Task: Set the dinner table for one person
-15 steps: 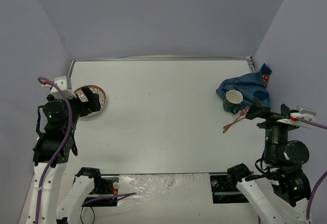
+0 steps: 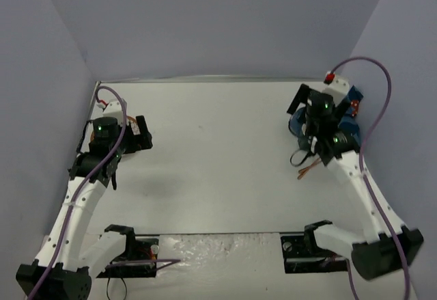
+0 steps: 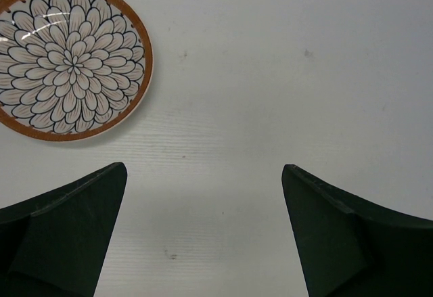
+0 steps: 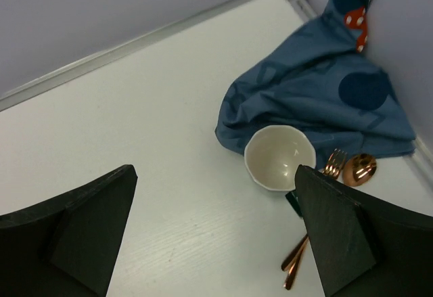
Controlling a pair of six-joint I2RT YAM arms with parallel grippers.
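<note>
The white counter [image 2: 218,150] spreads under both arms. It bears one flowered plate [image 3: 67,59] toward 9 o'clock and, toward 2 o'clock, one crumpled blue cloth [image 4: 318,101], one cup [image 4: 279,157], one copper fork [image 4: 331,164] and one copper spoon [image 4: 358,168]. The cup touches the cloth's 6 o'clock edge, with fork and spoon just beside it at 4 o'clock. The left pincer [image 3: 203,189] and the right pincer [image 4: 215,195] each have their fingers wide apart, holding nothing.
</note>
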